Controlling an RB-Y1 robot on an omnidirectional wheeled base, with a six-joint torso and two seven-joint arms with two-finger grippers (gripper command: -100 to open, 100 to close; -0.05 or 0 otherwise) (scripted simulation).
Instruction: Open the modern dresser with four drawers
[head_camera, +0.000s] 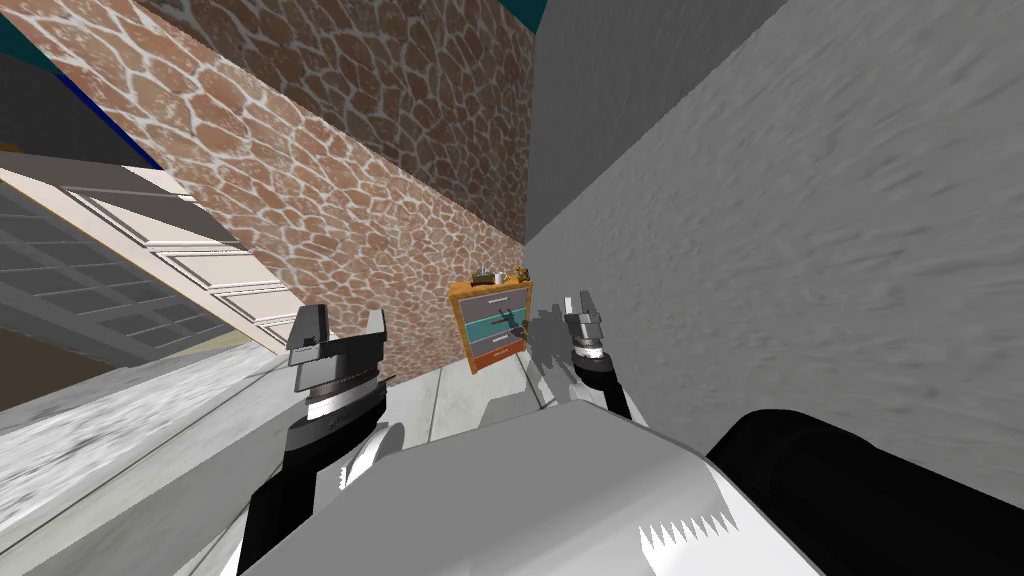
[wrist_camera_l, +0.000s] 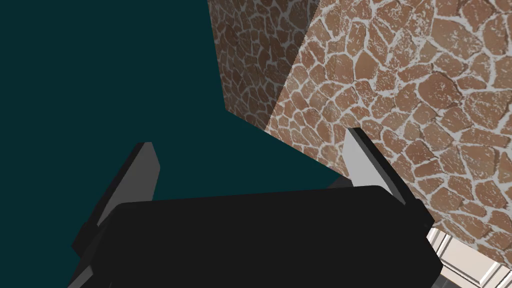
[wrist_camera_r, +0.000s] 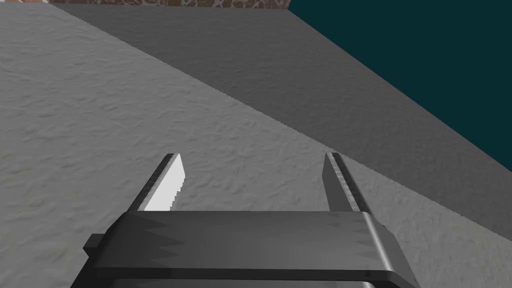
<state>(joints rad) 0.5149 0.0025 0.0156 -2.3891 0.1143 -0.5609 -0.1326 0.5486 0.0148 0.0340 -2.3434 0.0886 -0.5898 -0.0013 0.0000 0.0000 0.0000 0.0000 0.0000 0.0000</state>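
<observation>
Since the dresser with its 4 drawers stands small at frame centre, well away between stone wall and grey wall, the robot should roll closer first; left end effector and right end effector are both spread, empty.

Left gripper: dark box body, two light grey fingers spread wide, nothing between them. Behind one finger: stone wall, brown with white joints, one flat face, part of it shaded. Behind the other finger: flat dark teal surface. Beside the body's corner, below the stone wall: white panelled piece, partly seen.
</observation>
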